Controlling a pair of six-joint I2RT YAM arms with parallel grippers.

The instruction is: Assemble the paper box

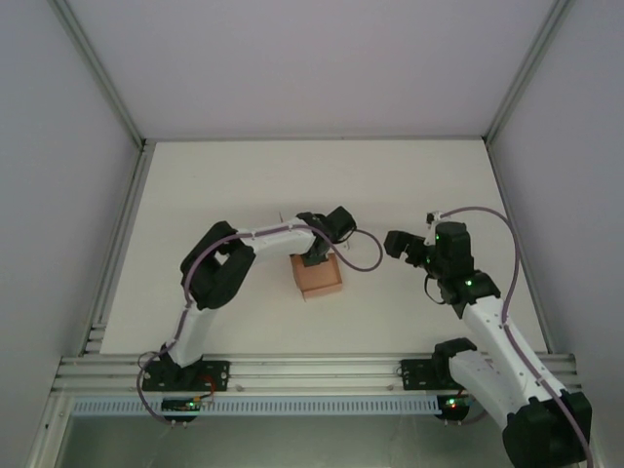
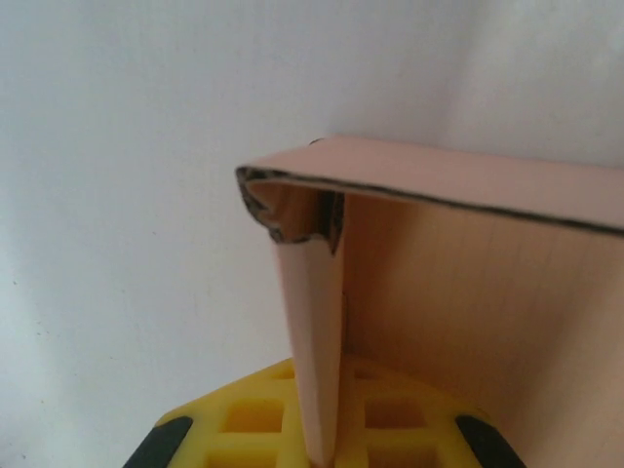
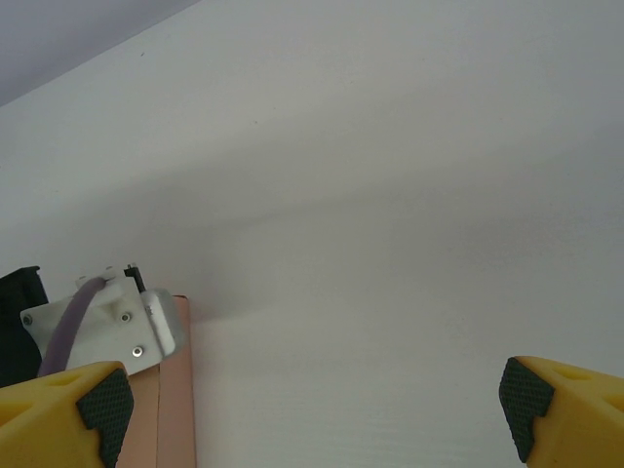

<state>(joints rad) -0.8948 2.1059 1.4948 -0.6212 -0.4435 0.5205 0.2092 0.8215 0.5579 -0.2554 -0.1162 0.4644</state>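
Note:
The salmon-pink paper box [image 1: 320, 277] stands as a small squarish open box in the middle of the table. My left gripper [image 1: 317, 256] reaches down onto its far wall and is shut on that wall. From the left wrist, the thin card wall [image 2: 312, 351] runs straight down between the yellow fingers [image 2: 244, 419], with the box's inner side [image 2: 468, 312] to the right. My right gripper [image 1: 398, 244] hovers to the right of the box, open and holding nothing. Its yellow fingertips [image 3: 68, 414] stand far apart, and the box's edge [image 3: 174, 390] lies at the lower left.
White walls and aluminium rails [image 1: 292, 372] enclose the white table [image 1: 244, 185]. A purple cable [image 1: 361, 255] loops off the left arm near the box. Bare table lies behind and to both sides of the box.

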